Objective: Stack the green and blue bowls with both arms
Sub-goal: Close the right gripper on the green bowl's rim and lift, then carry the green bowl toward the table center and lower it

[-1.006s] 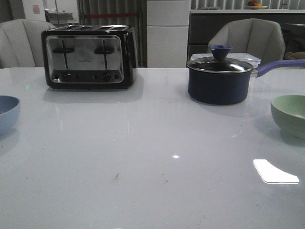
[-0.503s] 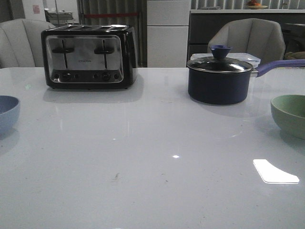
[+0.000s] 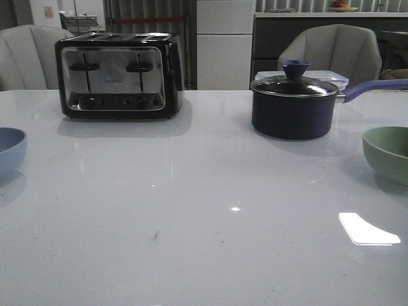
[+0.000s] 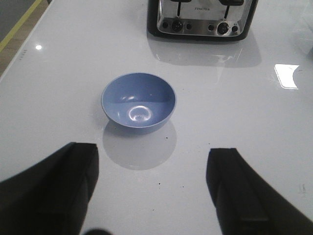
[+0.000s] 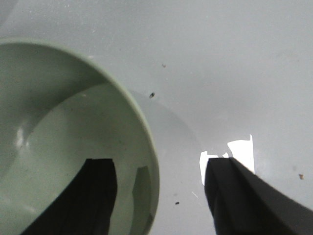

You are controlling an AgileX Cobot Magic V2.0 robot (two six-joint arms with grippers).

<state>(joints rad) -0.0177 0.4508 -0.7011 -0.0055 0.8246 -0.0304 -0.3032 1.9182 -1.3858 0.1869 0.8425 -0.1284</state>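
The blue bowl (image 3: 9,153) sits upright at the table's left edge; it also shows in the left wrist view (image 4: 139,103). My left gripper (image 4: 152,188) is open and empty, its fingers short of the bowl and apart from it. The green bowl (image 3: 389,153) sits at the table's right edge. In the right wrist view the green bowl (image 5: 58,137) fills the left side. My right gripper (image 5: 159,196) is open and straddles its rim: one finger (image 5: 95,196) is inside the bowl, the other (image 5: 244,196) outside over the table. Neither arm shows in the front view.
A black and chrome toaster (image 3: 118,75) stands at the back left. A dark navy saucepan (image 3: 293,105) with a lid and a long handle stands at the back right, close behind the green bowl. Chairs stand beyond the table's far edge.
The blue bowl shows just as much at the left edge of the front view. The rest of the front view is the same.
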